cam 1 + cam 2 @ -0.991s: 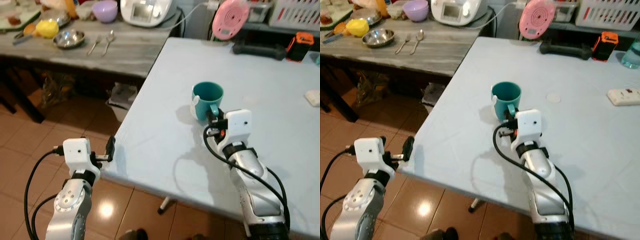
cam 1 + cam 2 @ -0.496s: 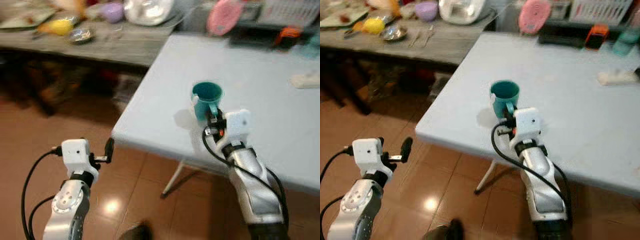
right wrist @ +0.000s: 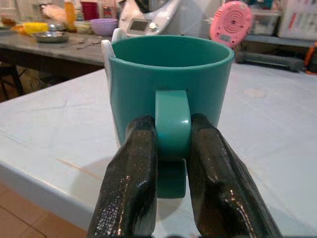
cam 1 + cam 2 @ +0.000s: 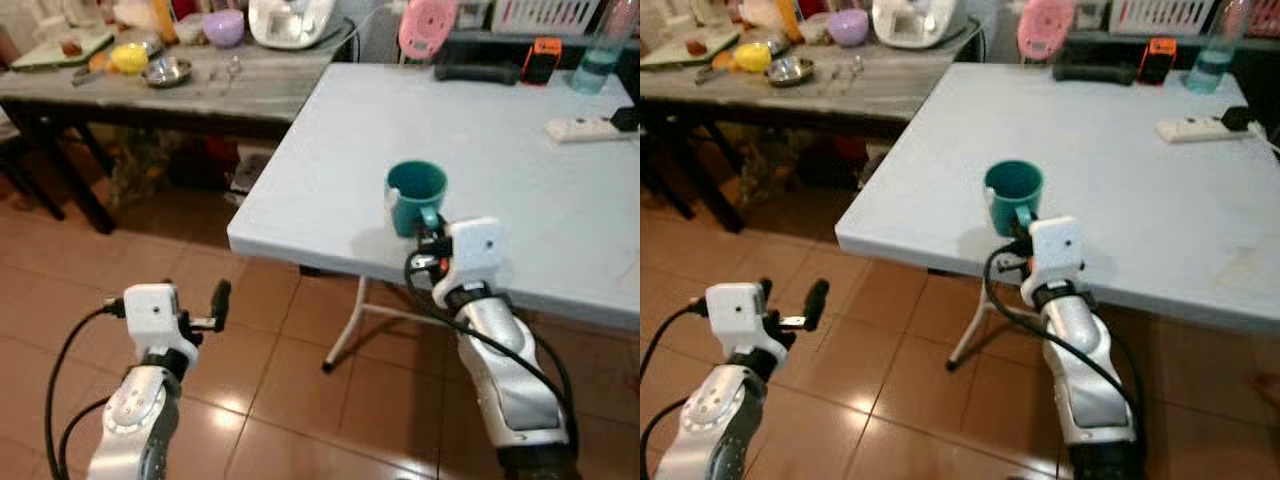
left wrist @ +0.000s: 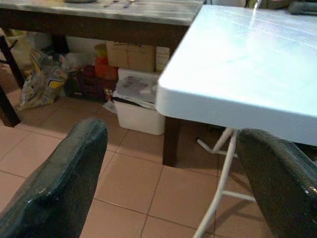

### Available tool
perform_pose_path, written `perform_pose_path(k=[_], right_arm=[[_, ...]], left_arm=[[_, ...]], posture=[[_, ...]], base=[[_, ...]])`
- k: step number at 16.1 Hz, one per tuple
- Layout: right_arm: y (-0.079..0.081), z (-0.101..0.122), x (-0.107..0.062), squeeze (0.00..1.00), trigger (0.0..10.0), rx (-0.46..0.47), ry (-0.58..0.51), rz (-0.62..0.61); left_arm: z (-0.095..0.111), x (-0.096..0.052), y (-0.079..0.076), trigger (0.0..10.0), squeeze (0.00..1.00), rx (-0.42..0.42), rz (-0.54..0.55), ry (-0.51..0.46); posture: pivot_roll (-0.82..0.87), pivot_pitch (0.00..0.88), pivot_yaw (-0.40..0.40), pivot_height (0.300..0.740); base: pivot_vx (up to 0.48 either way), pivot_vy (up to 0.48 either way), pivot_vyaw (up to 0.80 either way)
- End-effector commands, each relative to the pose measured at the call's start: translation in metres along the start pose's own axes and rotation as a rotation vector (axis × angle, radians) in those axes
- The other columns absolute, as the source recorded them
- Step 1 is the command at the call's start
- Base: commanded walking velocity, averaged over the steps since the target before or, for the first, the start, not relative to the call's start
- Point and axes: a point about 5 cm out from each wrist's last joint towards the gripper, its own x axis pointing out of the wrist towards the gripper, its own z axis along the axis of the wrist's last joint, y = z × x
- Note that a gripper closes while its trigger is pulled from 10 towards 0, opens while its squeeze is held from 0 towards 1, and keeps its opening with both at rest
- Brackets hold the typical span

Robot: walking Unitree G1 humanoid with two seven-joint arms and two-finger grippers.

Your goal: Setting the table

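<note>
Camera's pulled back since a second ago, so way more of the tiled floor shows under the near edge of the light blue-white folding table (image 4: 500, 130) now; the cup and the grippers sit in pretty much the same spots in the picture as before, so they've moved back along with the camera.

Right gripper (image 3: 171, 148) is clamped on the handle of the teal ceramic mug (image 4: 416, 198), one black finger (image 3: 131, 183) on each side of it, nice and snug. Mug is upright, near the near edge of the table, somewhat left of its middle, with something white tucked against its left side. Can't tell from these shots whether its base is resting on the tabletop or just off it.

Left gripper (image 4: 221, 300) hangs out over the reddish-brown floor tiles (image 4: 270, 380), near and left of the table corner, fingers (image 5: 64, 183) spread wide with nothing between them.

Far left there's a grey wooden side table (image 4: 250, 90) with a small steel bowl (image 4: 166, 71), a yellow thing (image 4: 129, 58), a purple bowl (image 4: 225, 27) and a white cooker-looking appliance (image 4: 290, 20). On the far edge of the folding table: a pink round fan-like gadget (image 4: 427, 27), an orange and black device (image 4: 545, 58), a clear bottle (image 4: 596, 55) and a white power strip (image 4: 585, 127).
</note>
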Motion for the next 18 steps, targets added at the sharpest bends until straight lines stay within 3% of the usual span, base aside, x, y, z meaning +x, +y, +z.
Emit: perform_pose_path(k=[1, 6, 18], right_arm=[[0.0005, 0.0010, 0.0012, 0.00, 10.0, -0.002, -0.004, -0.003], [0.0006, 0.0005, 0.0015, 0.00, 10.0, -0.007, -0.003, 0.001], [0.0049, -0.0019, 0.0029, 0.00, 10.0, -0.009, -0.003, 0.020]], left_arm=[[0.0003, 0.0009, 0.0020, 10.0, 0.00, 0.013, 0.008, 0.006], [-0.0019, -0.0009, -0.0007, 10.0, 0.00, 0.011, -0.007, 0.007], [-0.0037, -0.0010, -0.0049, 10.0, 0.00, 0.020, -0.025, 0.000]], posture=[[-0.15, 0.116, 0.069, 0.740], [-0.15, 0.118, 0.063, 0.740], [-0.15, 0.115, 0.061, 0.740]], base=[[0.000, 0.000, -0.56], [0.000, 0.134, -0.70], [0.000, 0.466, -0.46]])
